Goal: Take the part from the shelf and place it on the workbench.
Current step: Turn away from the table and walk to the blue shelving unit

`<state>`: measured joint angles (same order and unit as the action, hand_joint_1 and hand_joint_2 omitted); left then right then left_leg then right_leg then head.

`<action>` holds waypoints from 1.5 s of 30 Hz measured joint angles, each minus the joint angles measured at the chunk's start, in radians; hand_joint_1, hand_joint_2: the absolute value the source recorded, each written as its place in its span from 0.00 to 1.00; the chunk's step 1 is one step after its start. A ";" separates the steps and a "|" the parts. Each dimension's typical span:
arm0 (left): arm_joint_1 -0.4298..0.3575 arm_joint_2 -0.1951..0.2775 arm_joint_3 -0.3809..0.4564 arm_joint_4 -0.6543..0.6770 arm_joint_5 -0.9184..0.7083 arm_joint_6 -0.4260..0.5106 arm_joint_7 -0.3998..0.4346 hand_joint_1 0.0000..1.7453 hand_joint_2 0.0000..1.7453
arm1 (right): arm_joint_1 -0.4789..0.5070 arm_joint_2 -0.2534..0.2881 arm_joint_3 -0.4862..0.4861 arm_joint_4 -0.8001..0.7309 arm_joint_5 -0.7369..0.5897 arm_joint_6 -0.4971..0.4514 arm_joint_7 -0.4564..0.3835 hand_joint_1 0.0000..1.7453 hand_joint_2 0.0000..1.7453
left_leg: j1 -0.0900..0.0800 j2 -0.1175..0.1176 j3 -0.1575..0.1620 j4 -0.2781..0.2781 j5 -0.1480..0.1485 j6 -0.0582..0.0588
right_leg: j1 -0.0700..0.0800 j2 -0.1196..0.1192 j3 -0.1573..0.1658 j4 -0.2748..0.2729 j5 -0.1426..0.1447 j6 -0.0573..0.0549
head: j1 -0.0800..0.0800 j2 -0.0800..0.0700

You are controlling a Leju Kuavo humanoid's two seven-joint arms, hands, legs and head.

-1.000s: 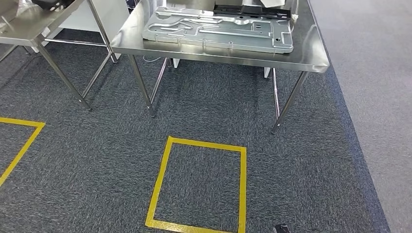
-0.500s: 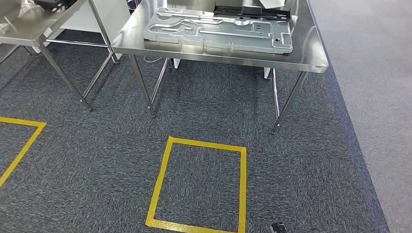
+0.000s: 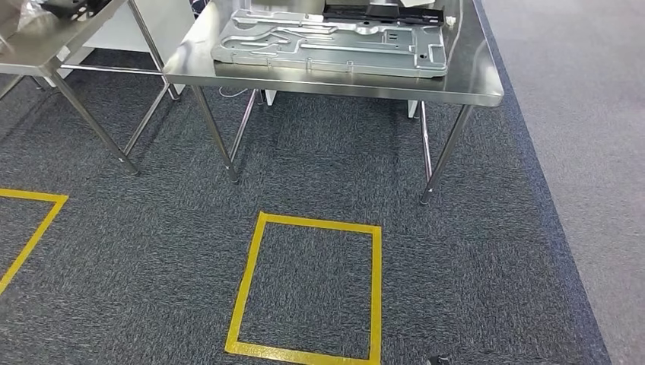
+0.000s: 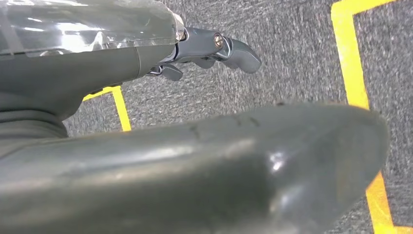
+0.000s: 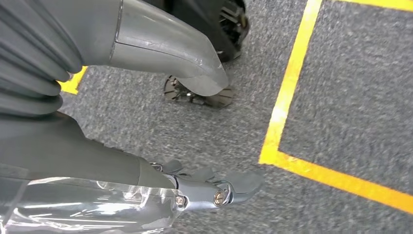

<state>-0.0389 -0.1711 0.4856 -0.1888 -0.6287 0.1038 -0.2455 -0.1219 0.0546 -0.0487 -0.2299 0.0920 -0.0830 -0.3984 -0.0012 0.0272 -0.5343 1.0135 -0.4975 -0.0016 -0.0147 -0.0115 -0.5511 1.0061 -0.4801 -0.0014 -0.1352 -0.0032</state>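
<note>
The grey metal part [image 3: 328, 44] lies flat on the steel desk [image 3: 471, 80], well apart from both hands. The left hand [image 4: 204, 48] and right hand [image 5: 204, 187] hang over the carpet [image 3: 152, 251] near yellow tape [image 3: 243, 293], fingers [image 4: 241, 53] loosely extended and holding nothing.

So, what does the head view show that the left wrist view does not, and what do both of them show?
Head view alone: the steel workbench with the large grey stamped metal part lying flat on it, a second steel table beside it, and a whole yellow tape square on the floor.
Left wrist view alone: the left hand, hanging above the floor and holding nothing, its fingers apart.
Both: the dark grey carpet and yellow tape lines.
</note>
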 joint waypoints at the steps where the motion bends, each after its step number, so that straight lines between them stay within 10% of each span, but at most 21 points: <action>1: 0.000 0.000 0.000 0.000 0.000 0.000 0.001 0.00 0.00 | 0.000 0.000 -0.001 0.000 -0.001 0.001 0.000 0.00 0.00 | 0.002 -0.005 -0.013 0.030 -0.022 -0.005 | -0.001 0.002 -0.001 -0.002 0.003 -0.007 | 0.000 0.000; 4: 0.001 0.000 0.000 0.000 -0.001 0.000 0.001 0.00 0.00 | 0.001 0.000 -0.005 0.001 -0.002 0.003 0.000 0.00 0.00 | 0.006 -0.017 -0.094 0.215 -0.118 -0.015 | 0.001 0.009 -0.007 -0.002 0.006 -0.017 | 0.000 0.000; 6: 0.003 0.000 0.000 0.000 -0.003 0.000 0.001 0.00 0.00 | 0.004 0.000 -0.008 0.002 -0.003 0.003 0.001 0.00 0.00 | 0.007 -0.017 -0.120 0.275 -0.126 -0.015 | 0.003 0.018 -0.008 -0.002 0.007 -0.018 | 0.000 0.000; 11: 0.002 0.003 0.000 0.000 -0.009 0.000 0.002 0.00 0.00 | 0.004 0.000 -0.014 0.002 -0.003 0.004 -0.002 0.00 0.00 | 0.002 -0.047 0.004 0.010 0.003 0.012 | 0.007 0.040 -0.010 0.003 0.009 -0.009 | 0.000 0.000; 16: 0.000 0.002 0.000 0.000 -0.011 -0.001 0.006 0.00 0.00 | 0.005 -0.001 -0.019 0.003 -0.004 0.005 -0.007 0.00 0.00 | 0.007 -0.038 0.011 -0.026 0.018 0.033 | 0.006 0.040 -0.031 0.033 -0.009 0.019 | 0.000 0.000; 21: 0.003 0.002 0.000 0.000 -0.015 -0.002 0.008 0.00 0.00 | 0.009 0.000 -0.025 0.003 -0.001 0.004 -0.011 0.00 0.00 | 0.005 -0.014 0.004 -0.027 0.023 0.042 | -0.001 0.021 -0.145 0.277 -0.118 0.033 | 0.000 0.000; 27: 0.003 0.003 -0.003 0.000 -0.027 -0.007 0.010 0.00 0.00 | 0.017 0.000 -0.031 0.003 -0.001 0.003 -0.016 0.00 0.00 | -0.003 0.003 0.003 -0.013 0.013 0.024 | 0.005 -0.008 -0.006 0.007 0.001 0.018 | 0.000 0.000; 31: 0.004 0.004 -0.013 0.000 -0.038 -0.011 0.011 0.00 0.00 | 0.024 0.000 -0.033 0.004 -0.001 0.005 -0.018 0.00 0.00 | -0.001 0.001 -0.006 0.013 -0.010 0.002 | 0.002 0.005 -0.008 0.000 0.008 -0.004 | 0.000 0.000; 36: 0.006 0.004 -0.015 0.000 -0.040 -0.009 0.017 0.00 0.00 | 0.023 0.001 -0.038 0.005 0.000 0.009 -0.020 0.00 0.00 | 0.007 -0.017 -0.118 0.271 -0.134 -0.015 | 0.002 0.018 -0.013 -0.002 0.012 -0.016 | 0.000 0.000; 41: 0.006 0.004 -0.015 0.000 -0.039 -0.005 0.019 0.00 0.00 | 0.019 0.005 -0.040 0.006 0.001 0.011 -0.019 0.00 0.00 | 0.010 -0.039 -0.004 0.033 -0.006 -0.003 | 0.004 0.042 -0.013 0.004 0.012 -0.005 | 0.000 0.000; 45: 0.003 0.004 -0.015 0.000 -0.039 -0.003 0.020 0.00 0.00 | 0.013 0.006 -0.041 0.006 0.008 0.023 -0.014 0.00 0.00 | 0.007 -0.042 0.008 -0.009 0.004 0.018 | 0.002 0.050 -0.022 0.008 0.016 0.019 | 0.000 0.000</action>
<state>-0.0360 -0.1667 0.4704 -0.1888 -0.6680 0.1010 -0.2259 -0.1092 0.0602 -0.0896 -0.2235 0.0998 -0.0595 -0.4128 0.0057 -0.0145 -0.5266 1.0042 -0.4933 0.0161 -0.0128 0.0381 -0.5736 1.0137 -0.4643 0.0175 -0.1351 -0.0033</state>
